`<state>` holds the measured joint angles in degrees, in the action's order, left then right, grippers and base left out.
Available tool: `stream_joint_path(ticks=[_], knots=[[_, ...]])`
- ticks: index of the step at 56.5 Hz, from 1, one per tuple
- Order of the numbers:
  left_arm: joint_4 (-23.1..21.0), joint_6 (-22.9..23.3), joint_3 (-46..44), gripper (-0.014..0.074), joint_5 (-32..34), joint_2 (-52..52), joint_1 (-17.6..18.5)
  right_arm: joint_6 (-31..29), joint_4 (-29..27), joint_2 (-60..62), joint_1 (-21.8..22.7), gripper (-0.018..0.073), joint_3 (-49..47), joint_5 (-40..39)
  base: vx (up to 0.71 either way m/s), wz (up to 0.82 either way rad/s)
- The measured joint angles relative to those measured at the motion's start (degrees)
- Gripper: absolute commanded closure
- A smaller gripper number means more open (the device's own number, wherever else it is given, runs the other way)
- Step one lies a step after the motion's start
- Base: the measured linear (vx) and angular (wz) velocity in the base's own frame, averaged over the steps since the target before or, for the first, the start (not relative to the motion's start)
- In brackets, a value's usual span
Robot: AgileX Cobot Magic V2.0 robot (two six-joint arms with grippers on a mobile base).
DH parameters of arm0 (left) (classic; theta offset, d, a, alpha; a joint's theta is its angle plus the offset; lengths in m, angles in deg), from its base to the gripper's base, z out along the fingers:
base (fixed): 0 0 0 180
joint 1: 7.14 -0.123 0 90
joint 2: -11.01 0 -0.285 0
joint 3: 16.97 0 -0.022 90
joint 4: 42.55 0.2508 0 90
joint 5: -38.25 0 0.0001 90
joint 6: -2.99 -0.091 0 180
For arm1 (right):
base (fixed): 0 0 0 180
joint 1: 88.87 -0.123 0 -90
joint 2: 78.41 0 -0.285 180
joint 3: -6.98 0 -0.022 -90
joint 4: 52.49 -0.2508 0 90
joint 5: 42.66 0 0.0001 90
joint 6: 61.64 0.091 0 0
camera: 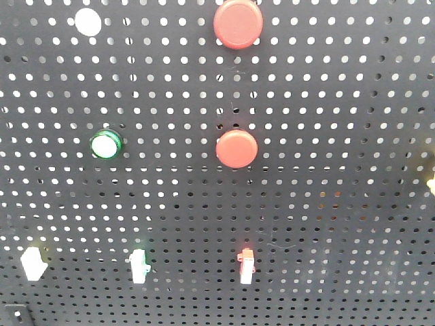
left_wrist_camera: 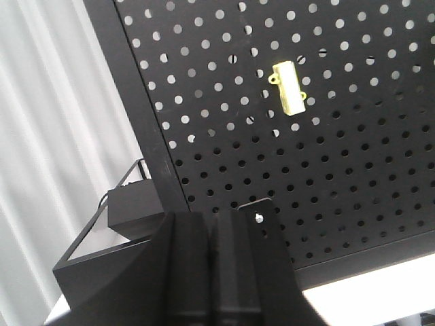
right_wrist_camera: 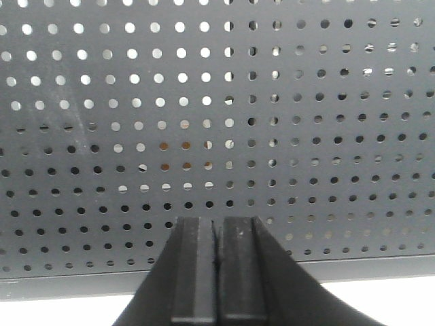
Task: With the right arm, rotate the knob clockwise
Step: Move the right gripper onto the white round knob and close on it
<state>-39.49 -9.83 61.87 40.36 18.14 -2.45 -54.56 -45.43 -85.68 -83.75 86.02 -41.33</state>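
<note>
A black pegboard panel (camera: pixel 326 224) fills the front view. It carries two red round caps, one at the top (camera: pixel 238 23) and one in the middle (camera: pixel 236 148), and a green-ringed white one (camera: pixel 106 145). I cannot tell which of them is the knob. Neither gripper shows in the front view. My right gripper (right_wrist_camera: pixel 217 224) is shut and empty, facing a bare stretch of the pegboard (right_wrist_camera: pixel 306 136) near its bottom edge, with no knob in its view. My left gripper (left_wrist_camera: pixel 212 217) is shut and empty, below a yellow-green switch (left_wrist_camera: pixel 289 88).
A white round disc (camera: pixel 88 22) sits at the top left. Three small toggle switches stand along the bottom: white (camera: pixel 32 263), green-tipped (camera: pixel 138 265), red-tipped (camera: pixel 246 266). A yellow piece (camera: pixel 430 182) shows at the right edge. A black box (left_wrist_camera: pixel 132 204) and a white curtain (left_wrist_camera: pixel 47 136) lie left of the panel.
</note>
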Motion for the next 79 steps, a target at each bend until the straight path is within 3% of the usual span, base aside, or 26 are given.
stream_joint_path(ticks=[15, 27, 39, 50, 57, 66, 79], knots=[[0.0, 0.0, 0.0, 0.0603, 0.0, 0.0, 0.0, 0.0, 0.0, 0.0, 0.0, 0.0566, 0.0, -0.46, 0.0, 0.0], [0.0, 0.0, 0.0, 0.0603, 0.0, 0.0, 0.0, -0.05, 0.0, 0.0, 0.0, 0.0566, -1.78, -9.82, 0.0, 0.0], [0.0, 0.0, 0.0, 0.0603, 0.0, 0.0, 0.0, -0.23, 0.0, -6.15, 0.0, 0.0566, -23.96, -6.06, 0.0, 0.0], [0.0, 0.0, 0.0, 0.0603, 0.0, 0.0, 0.0, -0.23, 0.0, -25.84, 0.0, 0.0566, -49.85, 2.78, 0.0, 0.0], [0.0, 0.0, 0.0, 0.0603, 0.0, 0.0, 0.0, -0.27, 0.0, -36.18, 0.0, 0.0566, -61.02, 6.55, 0.0, 0.0], [0.0, 0.0, 0.0, 0.0603, 0.0, 0.0, 0.0, -0.27, 0.0, -44.22, 0.0, 0.0566, -68.93, 4.22, 0.0, 0.0], [0.0, 0.0, 0.0, 0.0603, 0.0, 0.0, 0.0, 0.26, -1.06, -46.37, 0.0, 0.0566, -70.54, 2.74, 0.0, 0.0]])
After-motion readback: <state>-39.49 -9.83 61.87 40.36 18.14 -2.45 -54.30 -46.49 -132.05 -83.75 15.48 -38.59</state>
